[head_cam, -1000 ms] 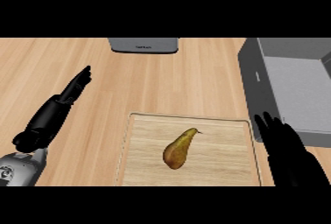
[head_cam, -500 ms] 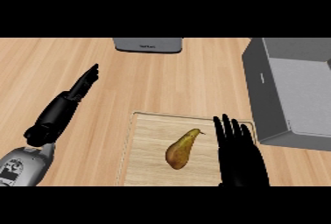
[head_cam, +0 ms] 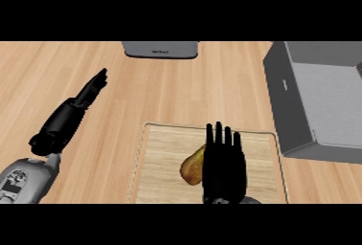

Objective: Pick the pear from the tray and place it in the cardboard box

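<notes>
Lying on the light wooden tray (head_cam: 159,162) at the 6 o'clock part of the head view, the pear (head_cam: 192,167) is showing only its left side, because the right hand (head_cam: 225,165) is hovering directly over it and covering the rest. This hand is coming in from the lower edge, palm down, with its fingers (head_cam: 219,136) stretched straight toward 12 o'clock and slightly spread; they are not curling round the fruit, and I cannot tell whether they are touching it. The left hand (head_cam: 74,115) is resting over the bare wooden table (head_cam: 176,91) at 9 o'clock, well apart from the tray, its fingers straight and held together, pointing toward 1 o'clock and holding nothing. The grey forearm behind it is entering from the lower left corner. The grey open box (head_cam: 286,95) is sitting at 3 o'clock, its near corner just beside the tray's upper right corner. A dark grey flat object (head_cam: 160,49) is lying at 12 o'clock against the far edge of the view.
</notes>
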`<state>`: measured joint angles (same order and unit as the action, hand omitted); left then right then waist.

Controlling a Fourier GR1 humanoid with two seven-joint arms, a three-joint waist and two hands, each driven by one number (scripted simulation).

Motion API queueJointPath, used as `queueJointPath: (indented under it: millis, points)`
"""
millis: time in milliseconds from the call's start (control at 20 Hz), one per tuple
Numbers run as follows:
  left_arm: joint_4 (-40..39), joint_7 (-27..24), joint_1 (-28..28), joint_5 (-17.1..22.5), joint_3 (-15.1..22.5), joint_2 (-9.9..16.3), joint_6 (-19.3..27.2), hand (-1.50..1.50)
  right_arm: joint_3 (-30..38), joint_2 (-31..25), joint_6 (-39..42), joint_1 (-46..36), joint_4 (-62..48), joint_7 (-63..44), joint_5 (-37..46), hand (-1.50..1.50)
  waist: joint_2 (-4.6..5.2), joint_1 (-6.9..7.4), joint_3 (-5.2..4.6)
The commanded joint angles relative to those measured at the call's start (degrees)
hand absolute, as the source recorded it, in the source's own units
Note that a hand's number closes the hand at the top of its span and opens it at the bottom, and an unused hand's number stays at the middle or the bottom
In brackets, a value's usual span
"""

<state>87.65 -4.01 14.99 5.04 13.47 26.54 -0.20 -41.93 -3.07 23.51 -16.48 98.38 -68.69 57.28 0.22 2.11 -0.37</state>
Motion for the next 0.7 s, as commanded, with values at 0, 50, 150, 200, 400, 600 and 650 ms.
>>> queueJointPath:
  millis: [0, 50, 150, 200, 400, 600, 650]
  points:
    - [-1.2, 0.3, 0.94, 0.55, -0.73, -0.35, -0.43, 0.0, 0.08, 2.92, 6.67, -5.33, -6.1, -15.46, -0.31, -1.5, 0.01, -0.41, 0.12]
    - [-2.15, -1.75, -0.5, 0.21, -0.12, -0.93, -0.58, 0.0, -0.51, 2.93, 4.78, -6.78, -6.08, -16.4, -0.3, -1.5, 0.0, -0.07, 0.06]
    - [-2.08, -0.92, 0.5, 0.02, -0.88, -0.01, -0.88, 0.0, -1.73, 2.95, 3.69, -7.2, -8.37, -16.43, 0.02, -1.5, -0.14, -0.36, 0.16]
    - [-2.73, -1.14, 1.31, 1.31, -1.83, 0.48, -2.26, 0.0, -0.33, 2.96, 4.28, -9.21, -9.81, -16.44, -2.73, -1.5, 0.05, -0.16, 0.18]
    - [-0.88, 1.1, 1.29, -0.79, 0.67, -1.81, -0.2, 0.0, 0.2, 2.98, 3.66, -10.42, -12.91, -16.47, -4.42, -1.5, -0.28, -0.22, 0.23]
    - [-1.27, -0.74, -0.17, 0.5, -1.37, -0.7, -1.36, 0.0, 0.58, 2.99, 3.63, -10.17, -16.1, -16.48, -3.85, -1.5, -0.37, -0.6, 0.22]
    - [-3.26, -3.59, -0.82, -0.44, -1.29, -1.11, -1.05, 0.0, 1.98, 2.99, 5.1, -11.47, -15.23, -16.48, -4.32, -1.5, -0.33, -1.04, 0.14]
